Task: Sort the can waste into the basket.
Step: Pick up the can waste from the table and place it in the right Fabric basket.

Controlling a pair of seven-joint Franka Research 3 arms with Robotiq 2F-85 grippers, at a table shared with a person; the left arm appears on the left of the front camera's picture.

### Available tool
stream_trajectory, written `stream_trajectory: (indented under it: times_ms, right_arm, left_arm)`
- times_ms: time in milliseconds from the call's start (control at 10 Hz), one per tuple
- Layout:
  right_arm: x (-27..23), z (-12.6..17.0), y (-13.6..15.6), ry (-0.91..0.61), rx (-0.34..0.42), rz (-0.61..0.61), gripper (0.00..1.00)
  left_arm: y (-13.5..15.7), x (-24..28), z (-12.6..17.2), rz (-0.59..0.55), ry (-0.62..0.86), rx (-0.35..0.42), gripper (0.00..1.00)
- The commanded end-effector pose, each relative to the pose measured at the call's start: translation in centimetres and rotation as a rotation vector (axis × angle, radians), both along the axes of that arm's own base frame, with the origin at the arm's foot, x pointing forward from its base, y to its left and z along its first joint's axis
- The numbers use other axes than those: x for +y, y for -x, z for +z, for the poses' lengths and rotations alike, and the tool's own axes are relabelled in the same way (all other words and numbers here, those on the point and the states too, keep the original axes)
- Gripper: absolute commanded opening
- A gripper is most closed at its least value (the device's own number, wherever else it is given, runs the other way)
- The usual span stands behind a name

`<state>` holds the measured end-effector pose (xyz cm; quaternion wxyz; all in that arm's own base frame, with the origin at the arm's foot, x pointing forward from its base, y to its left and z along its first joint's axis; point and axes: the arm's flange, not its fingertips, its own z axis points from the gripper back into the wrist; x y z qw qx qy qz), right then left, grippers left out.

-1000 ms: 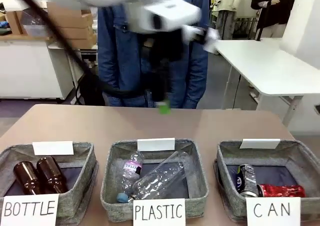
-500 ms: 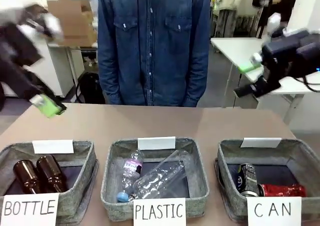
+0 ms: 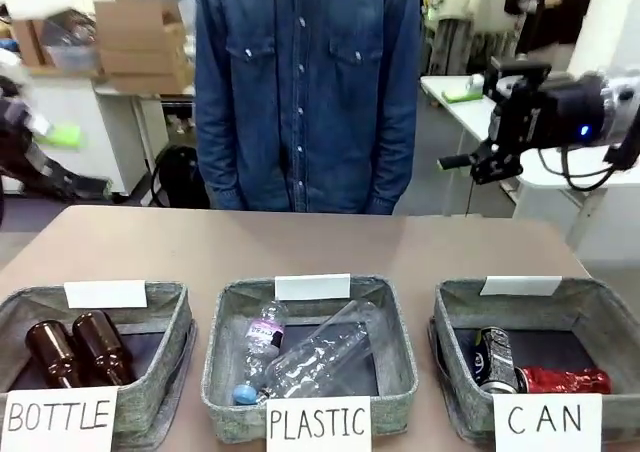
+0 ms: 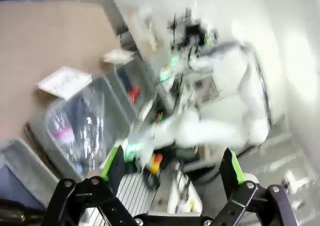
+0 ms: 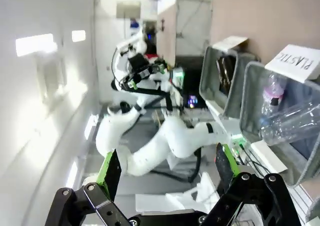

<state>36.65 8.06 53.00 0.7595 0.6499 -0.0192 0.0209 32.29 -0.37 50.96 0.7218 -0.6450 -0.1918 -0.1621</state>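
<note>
Two cans [image 3: 530, 370] lie side by side in the CAN basket [image 3: 455, 317] at my right end of the desk [image 3: 300, 247]: the black can leans against the red can, both below the rim. Judged from this layout, sorting is complete and the step in hand is withdrawal to rest. My left end effector [image 4: 172, 168] is released, fingers spread, nothing between the pads; it sits off the left edge of the desk, blurred in the front view. My right end effector [image 5: 165, 171] is likewise released and empty, raised high beyond the desk's right side. To finish well, I should keep both arms high and outboard, holding the fingers spread and clear of the basket rims and the upright label cards. Open room: the bare desk between the baskets and the person [image 3: 305, 92] at the far edge is free. Edges to respect: the CAN card [image 3: 545, 422] at the near rim, the PLASTIC basket [image 3: 225, 342] just beside it, and the person's torso across the middle.
</note>
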Motion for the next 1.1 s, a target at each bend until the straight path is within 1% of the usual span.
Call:
stream_trajectory:
  times_ms: [0, 100, 1000]
  right_arm:
    - [-1.3, 1.4, 0.4, -0.004, 0.026, -0.079, 1.0]
    - [0.0, 0.0, 0.0, 0.0, 0.0, 0.0, 1.0]
    - [0.0, 0.0, 0.0, 0.0, 0.0, 0.0, 1.0]
  left_arm:
    - [1.8, 0.9, -1.5, 0.216, 0.107, 0.022, 1.0]
    - [0.0, 0.0, 0.0, 0.0, 0.0, 0.0, 1.0]
    - [0.0, 0.0, 0.0, 0.0, 0.0, 0.0, 1.0]
